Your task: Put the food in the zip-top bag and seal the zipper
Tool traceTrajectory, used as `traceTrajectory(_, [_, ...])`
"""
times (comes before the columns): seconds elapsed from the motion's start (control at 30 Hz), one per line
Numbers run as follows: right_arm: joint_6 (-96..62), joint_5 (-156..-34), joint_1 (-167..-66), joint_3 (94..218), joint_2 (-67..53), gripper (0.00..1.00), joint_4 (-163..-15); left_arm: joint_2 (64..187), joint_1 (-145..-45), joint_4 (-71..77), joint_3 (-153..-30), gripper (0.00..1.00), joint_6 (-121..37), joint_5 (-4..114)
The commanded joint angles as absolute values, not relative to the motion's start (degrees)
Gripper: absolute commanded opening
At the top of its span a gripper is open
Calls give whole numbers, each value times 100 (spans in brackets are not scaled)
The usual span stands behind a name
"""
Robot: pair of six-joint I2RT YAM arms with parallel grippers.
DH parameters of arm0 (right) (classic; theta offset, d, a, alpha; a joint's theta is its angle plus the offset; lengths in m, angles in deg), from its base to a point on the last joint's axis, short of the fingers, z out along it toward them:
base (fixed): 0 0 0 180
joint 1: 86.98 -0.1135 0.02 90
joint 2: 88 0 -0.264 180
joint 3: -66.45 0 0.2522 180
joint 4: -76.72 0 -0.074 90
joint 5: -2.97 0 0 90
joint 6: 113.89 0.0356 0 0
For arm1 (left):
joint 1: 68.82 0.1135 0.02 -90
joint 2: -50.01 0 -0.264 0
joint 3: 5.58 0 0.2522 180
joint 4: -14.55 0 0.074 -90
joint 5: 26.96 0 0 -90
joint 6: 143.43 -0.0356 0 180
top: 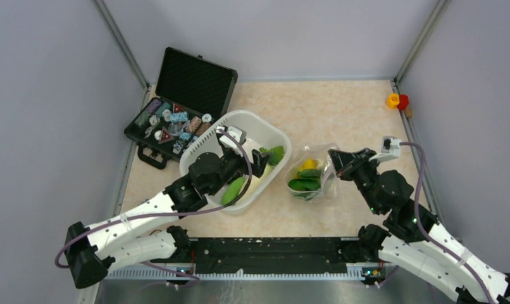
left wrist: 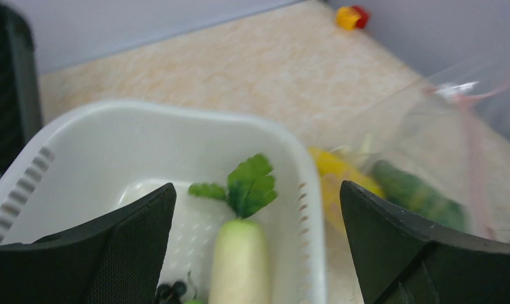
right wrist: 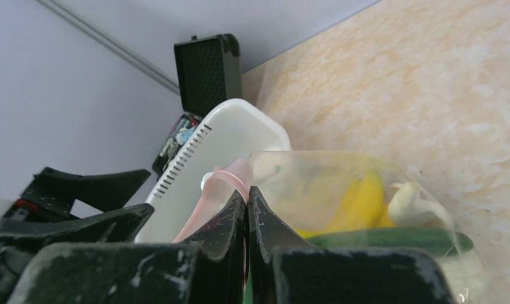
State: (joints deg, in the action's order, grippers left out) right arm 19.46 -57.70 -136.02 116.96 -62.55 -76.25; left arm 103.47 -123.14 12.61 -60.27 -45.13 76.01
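Observation:
The clear zip-top bag (top: 310, 176) lies right of the white tub (top: 240, 118). It holds a yellow pepper (right wrist: 361, 201), a green cucumber (right wrist: 391, 239) and a white stem piece (right wrist: 409, 199). My right gripper (right wrist: 247, 193) is shut on the bag's mouth at the pinkish-red zipper strip (right wrist: 222, 183) and holds that edge up. My left gripper (left wrist: 257, 185) is open above the tub's right end. Under it lie the white radish (left wrist: 240, 259) with its green leaves (left wrist: 249, 183) and dark grapes (left wrist: 170, 291). Another green piece (top: 233, 190) lies at the tub's near end.
An open black case (top: 176, 107) of small trinkets stands at the back left, touching the tub. A small red and yellow object (top: 397, 101) sits at the far right edge by the wall. Grey walls close the table on three sides.

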Motion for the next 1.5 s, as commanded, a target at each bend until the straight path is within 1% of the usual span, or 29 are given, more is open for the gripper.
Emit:
traceTrajectory(0.0, [1714,-5143,-13640,11775,-6764,0,-7242,10447,-11996,-252,-6121,99,-3947,9120])
traceTrajectory(0.1, [1724,-5135,-13639,11690,-6915,0,-7233,10545,-11487,-910,-6099,99,-3461,8748])
traceTrajectory(0.2, [1786,-5208,-13639,11686,-6814,0,-7181,10560,-10978,-1418,-6026,99,-3007,8395])
traceTrajectory(0.37, [1862,-5362,-13639,11674,-6514,0,-7227,10616,-10747,-1767,-5867,99,-2846,8354])
traceTrajectory(0.77, [1862,-5421,-13645,11686,-6421,0,-7329,12412,-10359,-3321,-6716,99,-2245,7941])
traceTrajectory(1.0, [1860,-5315,-13638,11635,-6471,0,-7358,13100,-10320,-2879,-6563,98,-2444,7164])
traceTrajectory(1.07, [1850,-5297,-13640,11625,-6463,0,-7371,13440,-10308,-2784,-6614,93,-2560,6891])
traceTrajectory(1.2, [1848,-5280,-13638,11641,-6468,0,-7329,13857,-10301,-2514,-6720,77,-2621,6458])
traceTrajectory(1.3, [1847,-5254,-13639,11651,-6505,0,-7280,13824,-10306,-2233,-6776,71,-2633,6333])
traceTrajectory(1.47, [1849,-5221,-13641,11643,-6554,0,-7272,13523,-10306,-2014,-6997,56,-2824,6052])
